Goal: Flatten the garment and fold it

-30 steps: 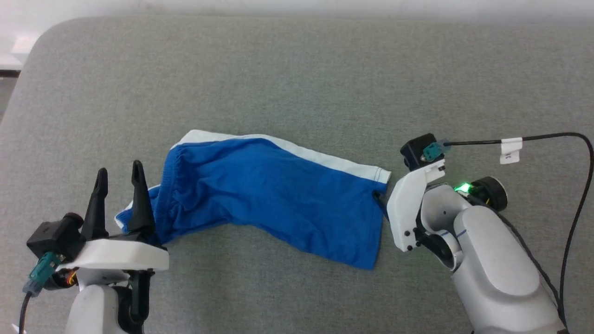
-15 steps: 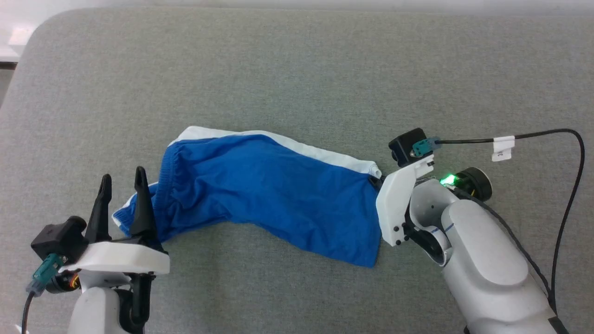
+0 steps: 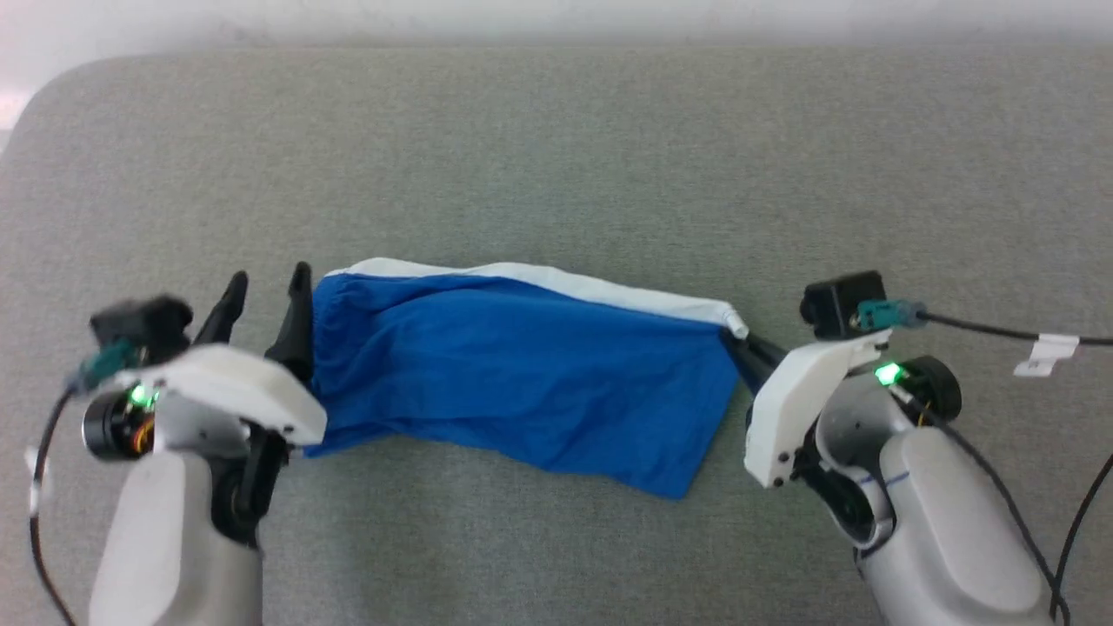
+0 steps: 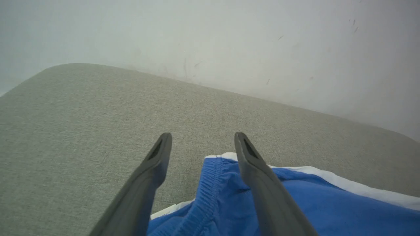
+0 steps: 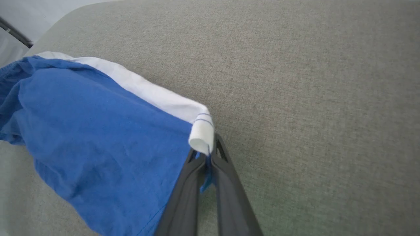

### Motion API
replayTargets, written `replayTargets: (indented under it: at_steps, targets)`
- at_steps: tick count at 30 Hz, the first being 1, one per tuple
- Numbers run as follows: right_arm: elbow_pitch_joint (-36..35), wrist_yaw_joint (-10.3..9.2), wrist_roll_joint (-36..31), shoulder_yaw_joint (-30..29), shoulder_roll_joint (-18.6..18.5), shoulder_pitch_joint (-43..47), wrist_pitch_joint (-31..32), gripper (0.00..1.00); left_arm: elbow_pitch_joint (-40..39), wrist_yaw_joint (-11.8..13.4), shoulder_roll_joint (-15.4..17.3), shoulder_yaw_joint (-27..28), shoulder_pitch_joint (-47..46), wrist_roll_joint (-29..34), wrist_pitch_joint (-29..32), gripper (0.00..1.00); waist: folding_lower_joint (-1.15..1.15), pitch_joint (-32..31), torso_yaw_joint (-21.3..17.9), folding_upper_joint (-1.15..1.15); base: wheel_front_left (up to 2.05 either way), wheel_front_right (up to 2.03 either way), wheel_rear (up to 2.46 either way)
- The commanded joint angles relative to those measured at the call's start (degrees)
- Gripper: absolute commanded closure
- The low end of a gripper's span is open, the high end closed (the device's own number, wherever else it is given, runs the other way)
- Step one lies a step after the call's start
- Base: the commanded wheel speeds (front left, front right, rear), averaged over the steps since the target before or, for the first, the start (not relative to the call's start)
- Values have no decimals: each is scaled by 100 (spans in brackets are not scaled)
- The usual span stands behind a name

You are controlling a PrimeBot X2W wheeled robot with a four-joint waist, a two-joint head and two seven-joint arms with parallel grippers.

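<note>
Head view: the right gripper (image 3: 739,343), open 1 second ago, now pinches the hem corner of the royal-blue soft fabric shorts with a white side stripe (image 3: 522,374), which lie straighter across the grey woven surface (image 3: 556,156).
Left wrist view: the left gripper (image 4: 202,139) has its 2 fingers spread at the waistband, holding nothing.
Right wrist view: the pinch looks secure, so flattening can start.

This is looking like a robot test room or lab, not a home. A table (image 3: 556,174) padded in grey woven cloth, rounded at its corner, is standing against a bare pale wall (image 4: 229,39) that is showing scuff marks. A black cable (image 3: 974,323) carrying a white paper tag (image 3: 1048,350) is trailing from the robot's right arm (image 3: 939,522). A blue garment (image 3: 522,382) is lying on the table.
</note>
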Motion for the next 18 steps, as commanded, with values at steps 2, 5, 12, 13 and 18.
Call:
replayTargets:
  at_steps: [2,5,12,13,18]
  targets:
    - [-285,-5,66,65,0,248,12,100,113,89,153,-144,-367,-23,900,0,0,-10,-121,0,0,0,0]
    - [-592,-5,94,179,0,407,74,100,238,149,309,-349,-762,-4,1969,0,0,34,-195,0,0,0,0]
    - [-986,-5,122,434,0,495,223,100,898,275,649,-682,-1365,222,3375,0,0,177,-373,0,0,0,0]
    - [-1012,-5,119,448,0,494,234,100,976,281,664,-687,-1404,219,3417,0,0,192,-393,0,0,0,0]
    - [-1098,-5,94,445,0,503,257,100,1271,219,669,-745,-1460,168,3401,29,0,233,-442,0,0,0,0]
